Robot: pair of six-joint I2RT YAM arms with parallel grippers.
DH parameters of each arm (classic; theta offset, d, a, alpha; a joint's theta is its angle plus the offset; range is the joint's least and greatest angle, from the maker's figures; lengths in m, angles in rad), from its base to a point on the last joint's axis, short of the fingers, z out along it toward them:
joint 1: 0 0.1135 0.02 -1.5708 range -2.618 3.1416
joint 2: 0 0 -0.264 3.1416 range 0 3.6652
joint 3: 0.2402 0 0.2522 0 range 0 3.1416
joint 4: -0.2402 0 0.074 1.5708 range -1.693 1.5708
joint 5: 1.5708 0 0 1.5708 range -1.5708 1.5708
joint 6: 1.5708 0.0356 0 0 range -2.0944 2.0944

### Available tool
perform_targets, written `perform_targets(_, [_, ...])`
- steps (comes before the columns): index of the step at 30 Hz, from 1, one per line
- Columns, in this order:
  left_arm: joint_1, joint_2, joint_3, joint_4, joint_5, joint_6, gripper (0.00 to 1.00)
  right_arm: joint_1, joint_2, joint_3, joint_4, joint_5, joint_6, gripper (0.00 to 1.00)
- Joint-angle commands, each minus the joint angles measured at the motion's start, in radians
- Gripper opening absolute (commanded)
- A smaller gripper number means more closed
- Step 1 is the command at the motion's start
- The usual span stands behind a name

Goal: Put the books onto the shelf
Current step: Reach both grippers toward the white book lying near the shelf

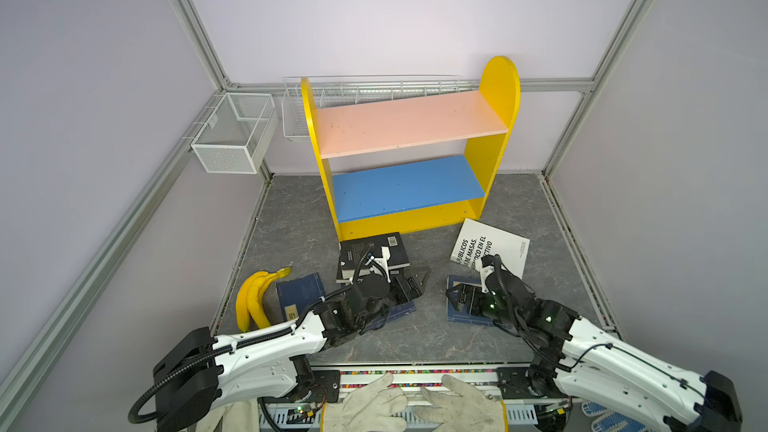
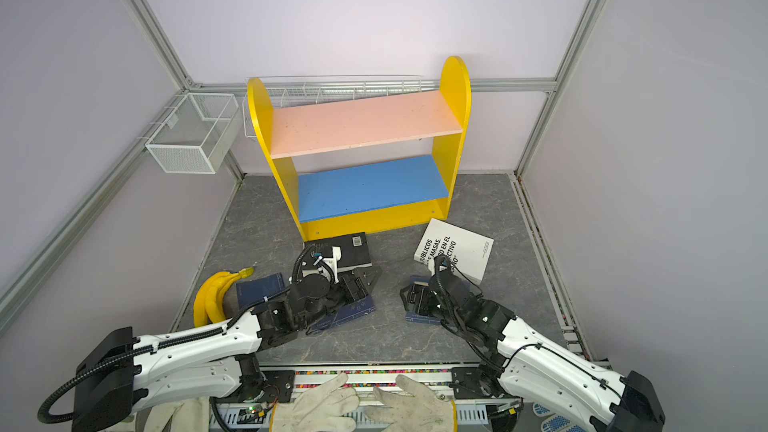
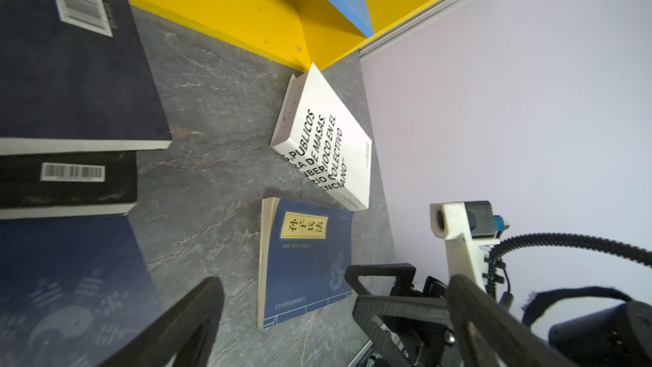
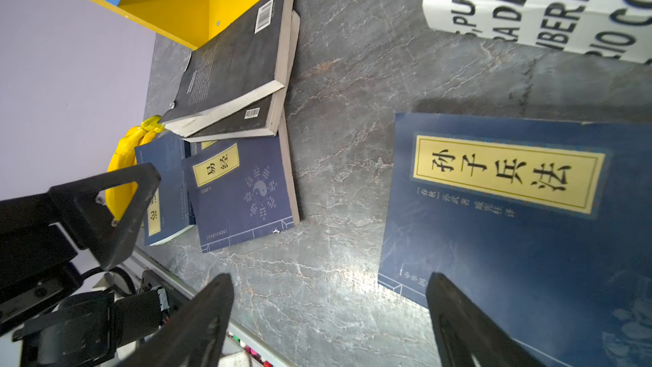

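Pink upper board: bare end to end; I can come in from above or the front.
Blue lower board: bare as well, roofed by the pink board, open at the front.
Front of shelf, left: black paperbacks stacked just beside the base.
Front of shelf, right: white book at the corner.
Tabletop: open grey lane between those two, up to the shelf.
Left edge: bananas beside a navy book.

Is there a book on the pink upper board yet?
No: the pink upper board is bare, and the white book and black paperbacks lie on the table in front of the shelf.
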Motion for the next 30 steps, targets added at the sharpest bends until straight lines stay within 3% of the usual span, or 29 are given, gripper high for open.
perform_targets(1, [0.025, 0.028, 0.025, 0.114, 0.076, 0.057, 0.96, -0.005, 0.004, 0.032, -0.017, 0.081, -0.018, 0.89])
perform_targets(4, [0.100, 0.070, 0.158, -0.066, 0.242, 0.157, 0.88, -0.038, 0.023, 0.109, -0.153, 0.281, -0.031, 0.89])
perform_targets(7, [0.104, 0.124, 0.299, -0.214, 0.300, 0.326, 0.89, -0.142, 0.049, 0.185, -0.240, 0.340, -0.118, 0.89])
perform_targets(12, [0.128, 0.265, 0.509, -0.392, 0.360, 0.522, 0.89, -0.416, 0.100, 0.234, -0.209, 0.178, -0.306, 0.89])
perform_targets(15, [0.183, 0.393, 0.587, -0.388, 0.456, 0.540, 0.85, -0.582, 0.178, 0.271, -0.199, 0.033, -0.359, 0.93])
perform_targets(18, [0.226, 0.538, 0.671, -0.383, 0.553, 0.543, 0.80, -0.697, 0.251, 0.286, -0.170, -0.038, -0.384, 0.95])
perform_targets(24, [0.234, 0.803, 0.843, -0.404, 0.616, 0.580, 0.79, -0.812, 0.371, 0.259, -0.080, -0.167, -0.422, 1.00])
perform_targets(30, [0.238, 0.965, 0.931, -0.351, 0.607, 0.567, 0.79, -0.875, 0.495, 0.215, 0.031, -0.315, -0.414, 0.93])
